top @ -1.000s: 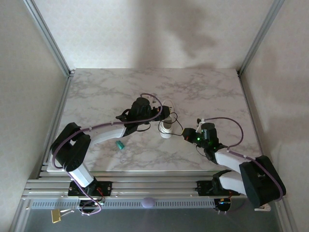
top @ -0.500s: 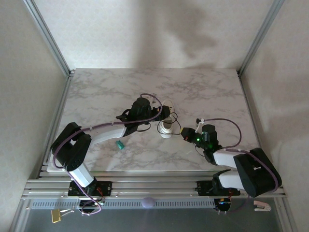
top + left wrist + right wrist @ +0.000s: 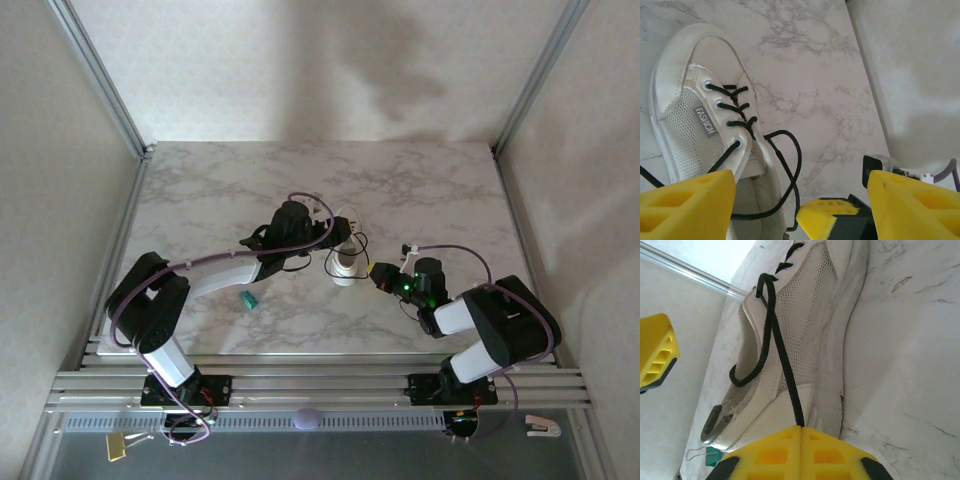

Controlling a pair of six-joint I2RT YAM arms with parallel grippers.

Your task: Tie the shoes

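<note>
The small white sneaker (image 3: 346, 252) lies mid-table, toe pointing away from the arms, with its black laces (image 3: 738, 107) threaded and their ends loose. In the left wrist view the sneaker (image 3: 685, 110) is at the left, and a lace loop (image 3: 790, 165) spills onto the marble. My left gripper (image 3: 800, 176) hovers over the shoe's opening, open wide with nothing between its fingers (image 3: 687, 205). My right gripper (image 3: 801, 430) is at the shoe's right heel side, shut on one black lace (image 3: 779, 345) that runs straight up to the eyelets. From above, the right gripper (image 3: 379, 272) sits beside the heel.
A tiny teal object (image 3: 248, 300) lies on the marble table (image 3: 430, 190) left of the shoe, near the left forearm. The left gripper's yellow finger (image 3: 655, 350) shows in the right wrist view. Metal frame posts (image 3: 100, 80) and white walls ring the table.
My right gripper has slid left toward the shoe's heel while that arm's elbow folded in. The left gripper has stayed over the shoe.
</note>
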